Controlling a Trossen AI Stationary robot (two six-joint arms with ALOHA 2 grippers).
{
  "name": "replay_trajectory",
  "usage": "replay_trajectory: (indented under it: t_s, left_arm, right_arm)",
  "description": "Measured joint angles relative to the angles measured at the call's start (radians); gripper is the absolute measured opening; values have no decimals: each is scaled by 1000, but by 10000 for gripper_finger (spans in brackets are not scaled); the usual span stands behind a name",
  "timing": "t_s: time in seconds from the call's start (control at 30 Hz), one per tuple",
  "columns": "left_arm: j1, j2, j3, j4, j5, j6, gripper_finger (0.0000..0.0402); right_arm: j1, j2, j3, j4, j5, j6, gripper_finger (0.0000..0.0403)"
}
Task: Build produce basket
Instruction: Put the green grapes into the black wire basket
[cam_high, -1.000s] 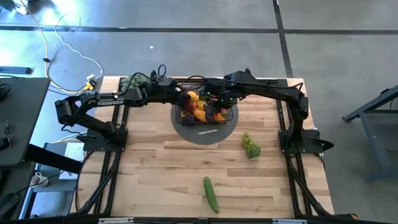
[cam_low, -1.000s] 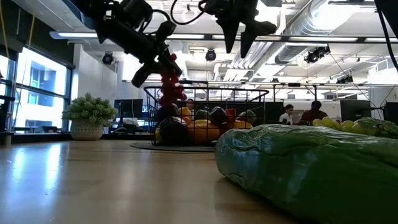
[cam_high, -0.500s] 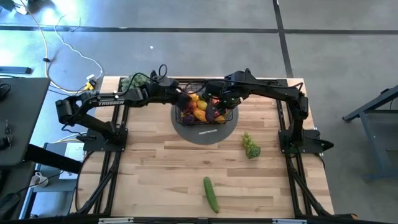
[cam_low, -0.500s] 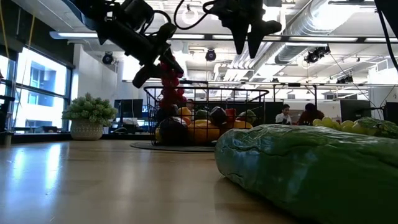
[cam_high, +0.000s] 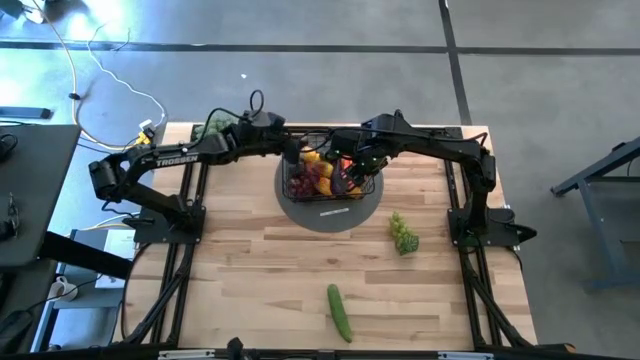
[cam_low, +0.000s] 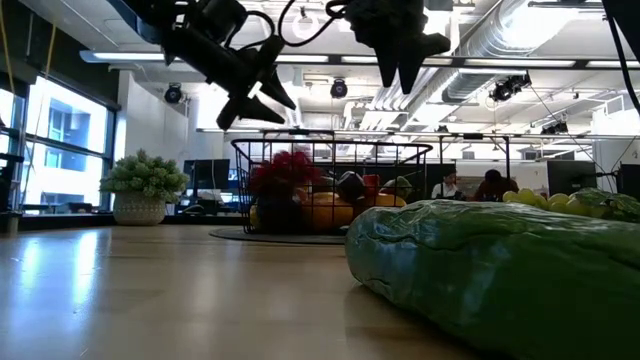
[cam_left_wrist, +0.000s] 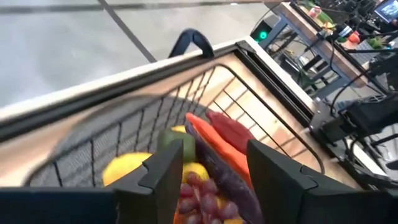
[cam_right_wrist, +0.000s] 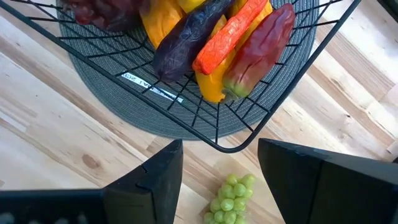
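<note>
Two open, empty pincers, left and right, hover over one basket; one cucumber lies apart.

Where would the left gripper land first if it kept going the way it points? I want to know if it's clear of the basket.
Probably on the red grapes in the basket; the open left gripper points down at them.

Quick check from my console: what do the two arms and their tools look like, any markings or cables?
Both arms are dark, jointed, on black frame bases. The left arm carries white lettering along its link and a black cable looping above its wrist. The left tool and right tool each have two broad, dark, angular fingers. The right arm shows no readable marking.
</note>
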Motion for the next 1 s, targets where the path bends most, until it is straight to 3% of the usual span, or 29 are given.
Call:
replay_trajectory:
  t_s: [0.2, 0.47, 0.7, 1.0]
  left_arm:
    - [17, 0, 45, -33, -2, 77, 161]
    - [17, -2, 176, -256, -21, 280, 161]
    - [17, -2, 306, -428, -201, 500, 161]
    - [18, -3, 390, -457, -473, 730, 161]
  right_arm:
    - [6, 0, 0, 0, 2, -21, 190]
    - [70, -1, -40, 0, 43, -25, 190]
    - [102, -7, -124, 0, 60, 39, 190]
    - [112, -93, -307, -1, 55, 176, 190]
